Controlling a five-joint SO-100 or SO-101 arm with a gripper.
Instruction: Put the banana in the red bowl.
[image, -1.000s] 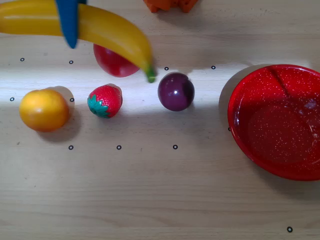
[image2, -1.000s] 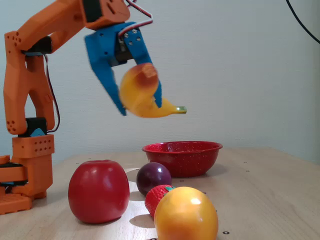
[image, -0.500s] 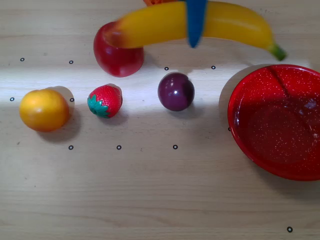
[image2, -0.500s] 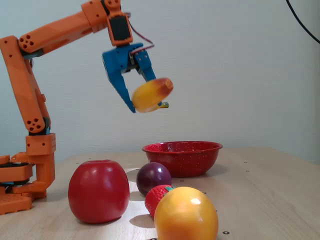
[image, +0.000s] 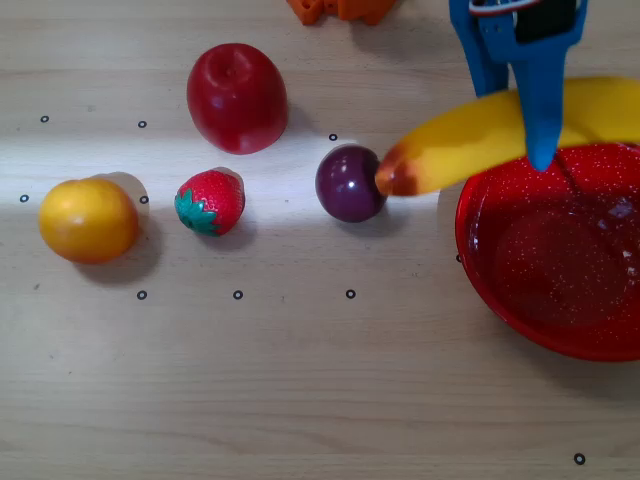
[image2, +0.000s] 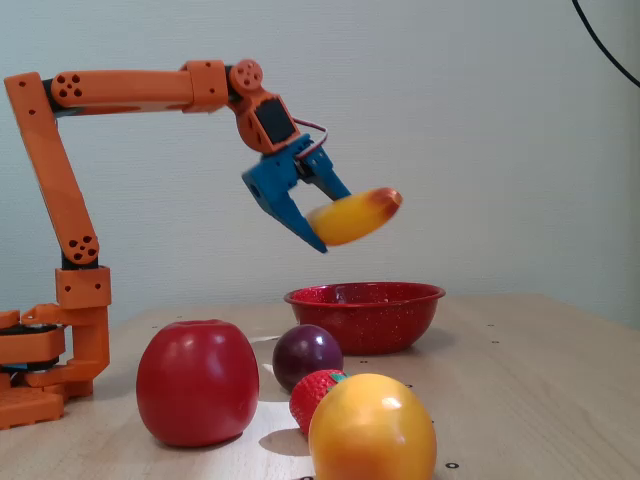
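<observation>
Gripper clamped on banana, raised above red bowl, bowl holding nothing

Orange plastic arm with visible screws; blue jaws; black servo; thin cable.

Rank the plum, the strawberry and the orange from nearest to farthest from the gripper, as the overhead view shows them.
Gripper sits at the upper right.
1. Plum, just left of the held banana's tip.
2. Strawberry, further left.
3. Orange, at the far left.
</observation>
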